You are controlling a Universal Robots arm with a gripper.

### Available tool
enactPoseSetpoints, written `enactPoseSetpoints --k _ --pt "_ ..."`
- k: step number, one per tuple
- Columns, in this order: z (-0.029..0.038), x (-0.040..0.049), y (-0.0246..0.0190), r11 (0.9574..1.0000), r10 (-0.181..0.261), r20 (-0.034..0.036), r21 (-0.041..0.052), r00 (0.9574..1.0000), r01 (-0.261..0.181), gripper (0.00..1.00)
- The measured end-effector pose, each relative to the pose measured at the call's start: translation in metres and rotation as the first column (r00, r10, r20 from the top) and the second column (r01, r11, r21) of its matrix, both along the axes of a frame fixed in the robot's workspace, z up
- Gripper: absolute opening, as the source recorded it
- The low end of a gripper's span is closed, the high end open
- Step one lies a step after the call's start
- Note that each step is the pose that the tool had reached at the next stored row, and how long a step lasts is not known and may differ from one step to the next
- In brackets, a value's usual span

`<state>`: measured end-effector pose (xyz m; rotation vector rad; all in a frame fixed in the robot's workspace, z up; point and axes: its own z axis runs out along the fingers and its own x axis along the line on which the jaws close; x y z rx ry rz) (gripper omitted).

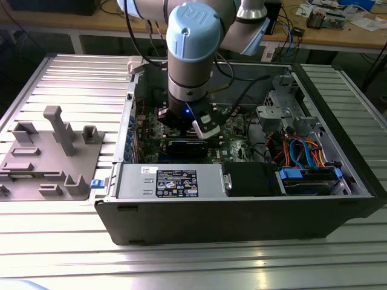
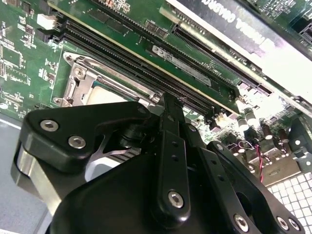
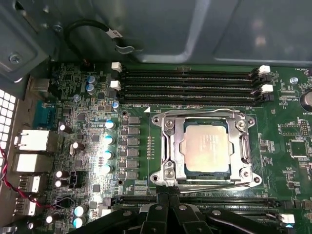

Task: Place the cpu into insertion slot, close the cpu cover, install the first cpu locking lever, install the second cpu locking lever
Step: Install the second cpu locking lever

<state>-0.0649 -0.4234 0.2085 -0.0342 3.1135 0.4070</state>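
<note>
Gripper (image 3: 168, 195) poised at the edge of the insertion slot (image 3: 161, 180) inside the open computer case (image 1: 242, 211).

In the first wrist view the cpu (image 3: 207, 145) lay flat in the insertion slot, its silver-grey top showing through the window of the cpu cover (image 3: 242, 146), which was folded down over it. The gripper's black fingertips stood pressed together, nothing between them, just beside the socket's near rim where a thin metal lever (image 3: 209, 183) ran along the frame (whether they touched it could not be told). In the second wrist view the gripper (image 2: 168, 105) hung close over the green motherboard (image 2: 24, 58), with the socket's silvery frame partly hidden behind it and the long black memory slots (image 2: 141, 53) beyond. In the exterior view the arm (image 1: 190, 54) reached straight down into the case, which sat on a ribbed metal table (image 1: 60, 241) near a grey fixture (image 1: 54, 151).
</note>
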Motion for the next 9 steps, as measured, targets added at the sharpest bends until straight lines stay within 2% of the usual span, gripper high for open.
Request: enactPoseSetpoints --k 3,6,9 --pt "-0.0035 -0.001 -0.0002 0.9998 0.0 0.0 0.0204 1.0 0.0 0.11" --pt "-0.0052 -0.002 -0.0002 0.9995 0.0 0.0001 0.0305 1.0 0.0 0.11" --pt "-0.0088 -0.0031 -0.0003 0.9993 0.0 -0.0001 0.0368 1.0 0.0 0.11"
